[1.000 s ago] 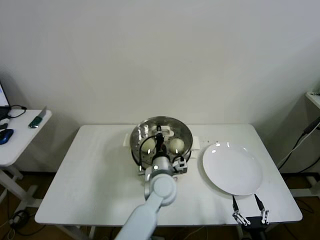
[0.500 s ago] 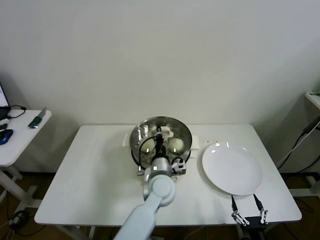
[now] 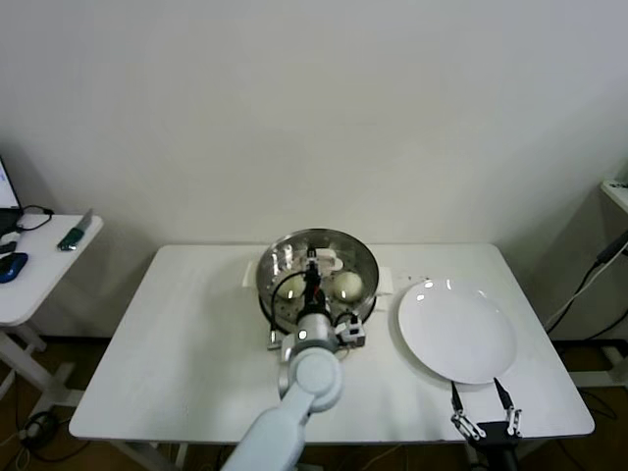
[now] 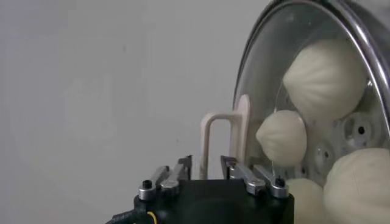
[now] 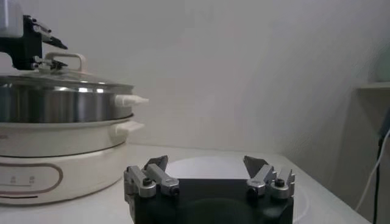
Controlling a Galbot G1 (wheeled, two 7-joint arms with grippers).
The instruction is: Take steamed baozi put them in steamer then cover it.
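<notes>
The steamer stands at the table's back middle on its cream-white pot base. The cover lies on it, with its cream-white handle in the centre. Under the glass I see three baozi, and a fourth shows partly beside the gripper body; two also show in the head view. My left gripper is over the cover's centre. Its fingers are apart, with the handle's grip bar between them and a gap on each side. My right gripper is open and empty at the table's front right.
A flat white plate lies empty to the right of the steamer, just beyond my right gripper; it also shows in the right wrist view. A small side table with a few items stands far left. A wall is behind the table.
My left gripper has opened slightly, with the cover still on the steamer. My right gripper has drifted a little left and away from the front edge.
</notes>
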